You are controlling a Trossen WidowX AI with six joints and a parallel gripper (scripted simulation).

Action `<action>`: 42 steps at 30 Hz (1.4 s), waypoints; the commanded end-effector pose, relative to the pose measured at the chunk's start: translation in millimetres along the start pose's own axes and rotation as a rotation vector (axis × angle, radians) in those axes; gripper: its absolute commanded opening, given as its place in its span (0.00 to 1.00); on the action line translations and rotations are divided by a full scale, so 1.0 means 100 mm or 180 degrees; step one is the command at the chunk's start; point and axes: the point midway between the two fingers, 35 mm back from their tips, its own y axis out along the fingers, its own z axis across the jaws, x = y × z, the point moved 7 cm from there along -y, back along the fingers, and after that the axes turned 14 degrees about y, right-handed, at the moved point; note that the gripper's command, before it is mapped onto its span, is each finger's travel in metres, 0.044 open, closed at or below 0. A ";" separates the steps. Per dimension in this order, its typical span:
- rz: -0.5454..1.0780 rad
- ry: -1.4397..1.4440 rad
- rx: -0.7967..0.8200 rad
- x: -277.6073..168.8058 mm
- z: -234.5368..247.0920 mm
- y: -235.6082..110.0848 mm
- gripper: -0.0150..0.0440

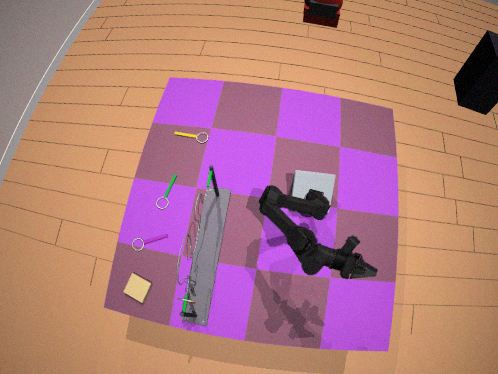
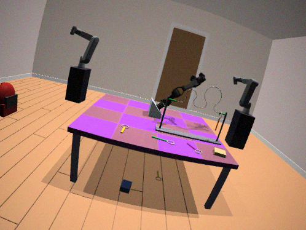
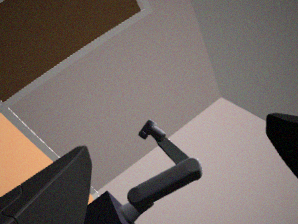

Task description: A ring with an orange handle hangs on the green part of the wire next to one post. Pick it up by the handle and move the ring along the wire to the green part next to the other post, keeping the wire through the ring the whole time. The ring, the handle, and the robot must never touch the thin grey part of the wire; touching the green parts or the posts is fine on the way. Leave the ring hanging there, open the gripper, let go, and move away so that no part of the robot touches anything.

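Here, on the checkered table (image 1: 250, 110), the ring (image 1: 184, 298) hangs by its orange handle (image 2: 217, 123) on the green wire end beside the post (image 1: 186, 314) at 7 o'clock of the top view. The wire (image 2: 206, 96) stand's long axis runs 12 to 6. Well apart to the right, the gripper (image 1: 369, 270) is spread wide, grasping nothing, pointing away toward 3 o'clock, raised above the table. The handle lies at its 9 o'clock. A wood floor and grey walls with a brown door (image 2: 179, 67) surround the table.

ring (image 1: 183, 298): too small to make out | hand fingers: cut off by wrist-view edges
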 end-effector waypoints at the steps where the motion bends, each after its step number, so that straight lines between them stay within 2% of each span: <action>1: 0.0027 0.0021 0.0006 -0.01 0.00 0.01 0.89; 9: 0.1266 0.0926 0.0026 -0.51 0.19 0.43 0.53; 16: 0.2467 0.1662 -0.0422 -1.15 0.38 0.62 0.53; 23: 0.3545 0.2198 -0.1316 -1.88 0.56 0.54 0.53; 33: 0.4474 0.2375 -0.2866 -2.70 0.69 -0.02 0.53; 42: 0.4787 0.2191 -0.4509 -3.28 0.79 -0.69 0.53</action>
